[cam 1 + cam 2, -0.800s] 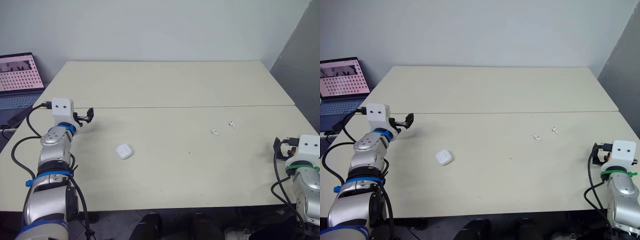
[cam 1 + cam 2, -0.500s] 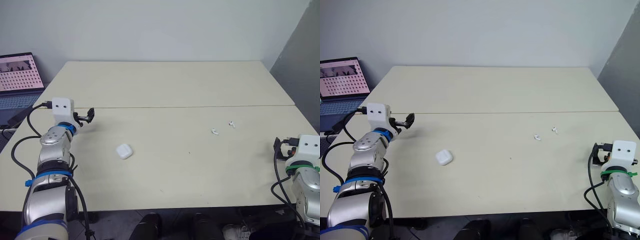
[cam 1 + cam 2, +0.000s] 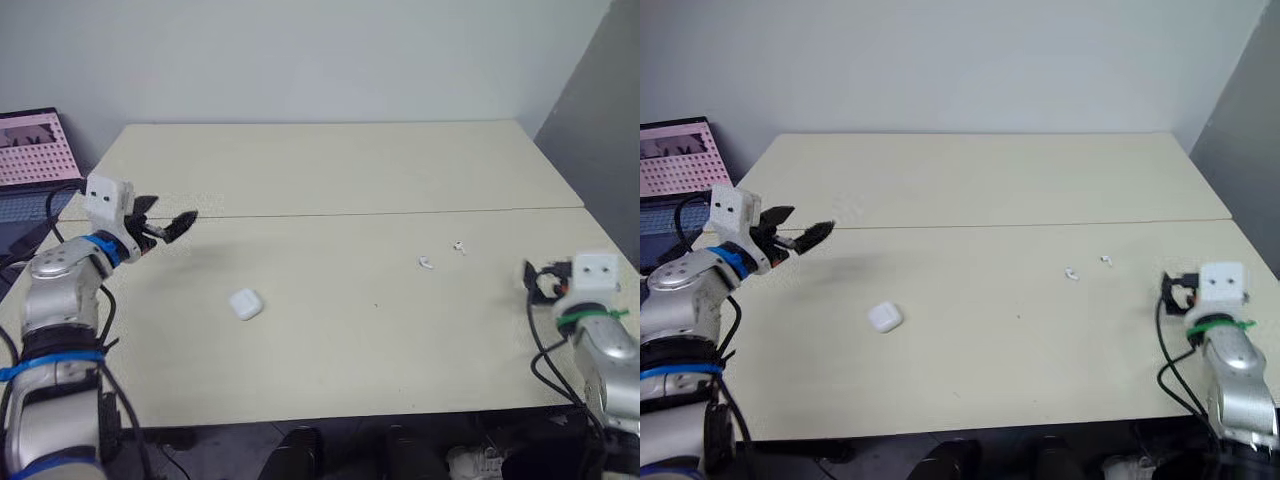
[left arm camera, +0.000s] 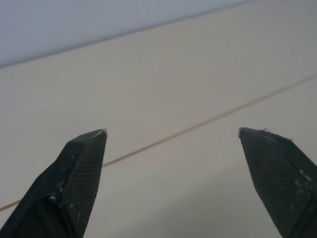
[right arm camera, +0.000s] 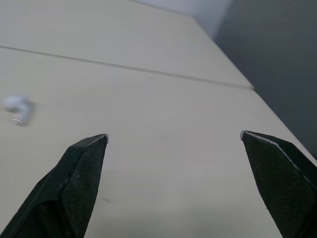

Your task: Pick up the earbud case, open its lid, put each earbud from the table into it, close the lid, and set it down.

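- The white earbud case (image 3: 246, 303) lay flat on the pale surface (image 3: 330, 170) with its lid shut, left of centre and on the near side of the seam (image 3: 400, 212) that ran across the surface.
- Two white earbuds lay right of centre, well apart from the case. One earbud (image 3: 427, 263) was nearer the case, and the other earbud (image 3: 460, 246) lay just beside it, slightly farther back and to the right.
- The left gripper (image 4: 171, 133) hung above the left edge of the surface, close to the seam. It was behind the case, to its left, and well apart from it. Its fingers (image 4: 81, 168) were spread wide and held nothing.
- The right gripper (image 5: 173, 135) sat low at the near right corner of the surface and pointed mostly toward the back. Its fingers (image 5: 79, 173) were also spread wide and empty. One earbud (image 5: 17, 106) showed beyond them on the bare surface.
- An open laptop (image 3: 30, 150) stood off the left end of the surface, behind the left arm, with its screen lit.
- A dark panel (image 3: 600, 90) stood past the far right corner, against the pale wall (image 3: 320, 50).
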